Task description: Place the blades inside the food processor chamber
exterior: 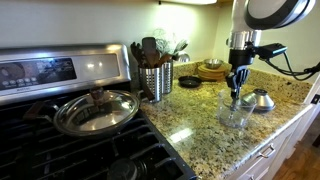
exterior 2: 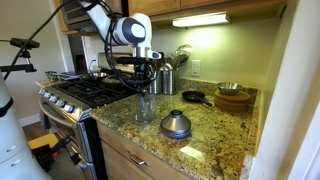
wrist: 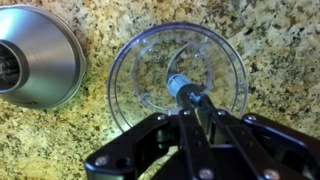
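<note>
The clear food processor chamber [wrist: 178,78] stands on the granite counter, seen from straight above in the wrist view. It also shows in both exterior views [exterior: 236,110] [exterior 2: 144,108]. My gripper [wrist: 190,100] is directly above it and shut on the blades [wrist: 180,86], a grey shaft with a blue-grey tip that hangs over the chamber's centre. In an exterior view my gripper [exterior: 236,84] is just above the chamber's rim. How far the blades reach into the chamber I cannot tell.
A grey dome-shaped piece [wrist: 35,55] lies beside the chamber, also in both exterior views [exterior: 262,99] [exterior 2: 176,124]. A steel utensil holder [exterior: 155,80], a pan with lid [exterior: 95,110] on the stove, a small black skillet [exterior 2: 192,97] and a steel bowl on round wooden boards [exterior 2: 232,97] stand around.
</note>
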Controlling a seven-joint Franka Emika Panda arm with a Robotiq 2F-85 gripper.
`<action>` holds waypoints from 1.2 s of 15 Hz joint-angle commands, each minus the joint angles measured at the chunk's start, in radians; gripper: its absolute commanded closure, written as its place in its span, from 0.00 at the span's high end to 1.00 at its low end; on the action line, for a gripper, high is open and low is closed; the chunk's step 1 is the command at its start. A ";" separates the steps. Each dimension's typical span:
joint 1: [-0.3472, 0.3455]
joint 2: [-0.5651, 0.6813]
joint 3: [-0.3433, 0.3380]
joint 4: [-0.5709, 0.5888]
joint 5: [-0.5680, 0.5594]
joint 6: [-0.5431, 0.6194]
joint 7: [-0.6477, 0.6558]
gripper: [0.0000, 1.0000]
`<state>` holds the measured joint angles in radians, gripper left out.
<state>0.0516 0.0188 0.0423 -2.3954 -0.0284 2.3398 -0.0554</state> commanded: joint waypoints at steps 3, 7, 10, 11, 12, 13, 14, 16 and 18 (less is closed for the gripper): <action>-0.012 -0.046 -0.009 -0.050 -0.012 0.033 0.022 0.07; -0.015 -0.025 -0.014 -0.041 0.002 0.035 0.010 0.07; -0.008 -0.063 -0.006 -0.079 0.022 0.041 0.008 0.07; -0.007 -0.067 -0.004 -0.084 0.025 0.044 0.007 0.07; -0.006 -0.070 -0.002 -0.088 0.028 0.051 0.007 0.07; -0.006 -0.071 -0.001 -0.091 0.031 0.056 0.006 0.07; -0.006 -0.069 0.000 -0.091 0.034 0.061 0.004 0.07; -0.005 -0.069 0.003 -0.094 0.029 0.071 0.010 0.07; -0.006 -0.063 0.003 -0.092 0.020 0.074 0.014 0.07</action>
<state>0.0442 0.0005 0.0443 -2.4398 -0.0117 2.3796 -0.0551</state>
